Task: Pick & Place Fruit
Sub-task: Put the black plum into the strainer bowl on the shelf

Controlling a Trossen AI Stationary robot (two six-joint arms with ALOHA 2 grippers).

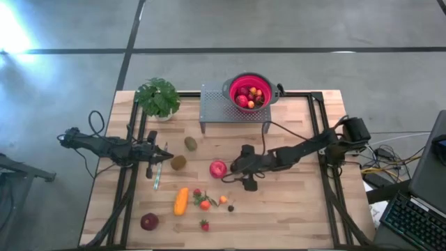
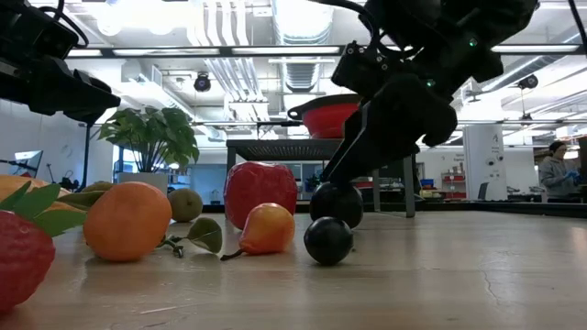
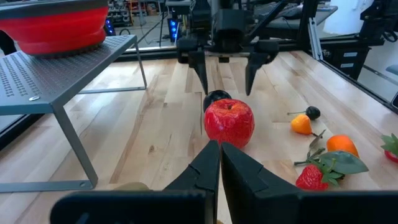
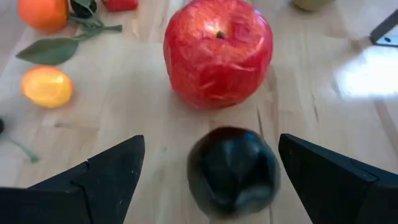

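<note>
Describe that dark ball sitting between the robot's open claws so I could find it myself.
Start at the red apple near the middle of the wooden table. Just beside it, toward the right arm, a dark plum lies on the wood between the right gripper's spread fingers. It is smooth, near black, and much bigger than the tiny dark berry farther off.

red apple [image 4: 217, 53] upright | dark plum [image 4: 233, 171] just beside | rest scattered nr

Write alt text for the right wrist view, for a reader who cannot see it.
The right gripper hangs open over a dark plum on the wooden table, one finger on each side and neither touching it. Just beyond the plum sits a red apple, with a small orange fruit and a green leaf off to one side.
</note>
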